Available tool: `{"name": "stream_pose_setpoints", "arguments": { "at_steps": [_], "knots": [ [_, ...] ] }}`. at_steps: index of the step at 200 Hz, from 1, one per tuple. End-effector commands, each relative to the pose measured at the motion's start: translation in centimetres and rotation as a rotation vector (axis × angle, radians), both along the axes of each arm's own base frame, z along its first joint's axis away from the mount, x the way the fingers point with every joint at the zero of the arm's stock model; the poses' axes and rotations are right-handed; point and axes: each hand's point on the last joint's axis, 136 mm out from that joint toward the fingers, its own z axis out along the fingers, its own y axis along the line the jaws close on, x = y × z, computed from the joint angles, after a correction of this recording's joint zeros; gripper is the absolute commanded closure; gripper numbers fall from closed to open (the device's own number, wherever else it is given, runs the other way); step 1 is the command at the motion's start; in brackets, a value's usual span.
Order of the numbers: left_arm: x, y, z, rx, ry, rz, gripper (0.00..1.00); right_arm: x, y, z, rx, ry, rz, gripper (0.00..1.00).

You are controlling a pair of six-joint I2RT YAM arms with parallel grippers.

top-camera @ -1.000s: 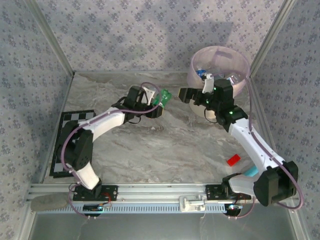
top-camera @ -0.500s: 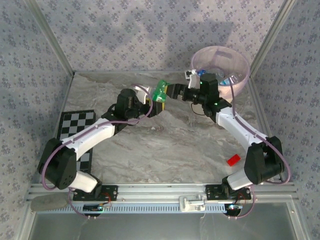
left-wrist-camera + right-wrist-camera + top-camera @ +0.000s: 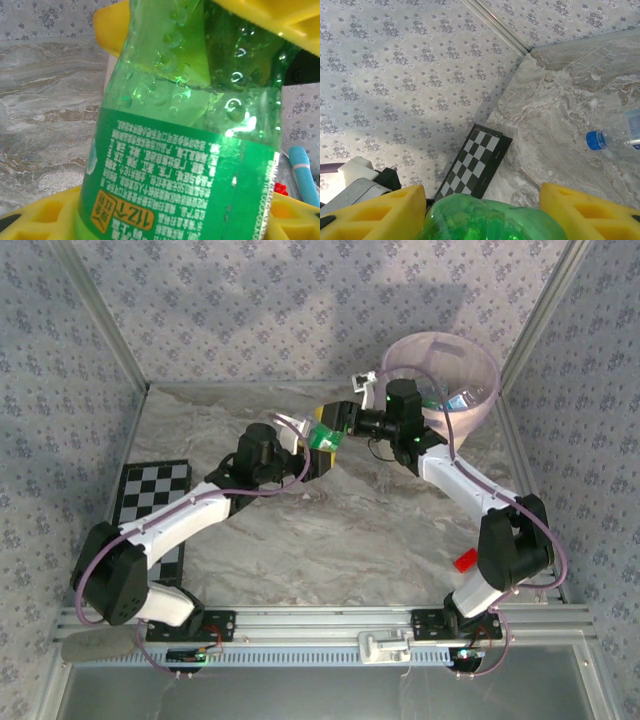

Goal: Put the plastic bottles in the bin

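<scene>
A green plastic bottle with a green label hangs in the air between both arms, left of the bin. My left gripper is shut on its labelled upper body, yellow fingers on either side. My right gripper has come in from the right and is shut on the other end of the bottle, between its yellow fingers. The pale pink bin stands at the back right with clear bottles inside. Another clear bottle with a blue cap lies on the marble.
A small red block lies near the right arm's base. A black-and-white checkerboard lies flat at the left edge of the table. Patterned walls close in the back and both sides. A pale blue object shows at the far right.
My right arm swung left from the bin to the bottle and its jaws closed on it. My left arm stretched out, carrying the bottle up and slightly right.
</scene>
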Motion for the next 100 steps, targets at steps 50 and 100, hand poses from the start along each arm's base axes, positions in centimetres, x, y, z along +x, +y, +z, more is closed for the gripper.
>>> {"name": "stream_pose_setpoints", "arguments": {
  "at_steps": [50,100],
  "knots": [
    [0.6,3.5,3.0,0.007,-0.085,0.169,0.0,2.1,-3.5,4.6,-0.019,-0.044,-0.084,0.54],
    [1.3,8.9,-0.8,0.05,0.044,0.383,0.0,5.2,-12.1,11.1,-0.121,-0.158,-0.344,0.54]
  ]
}}
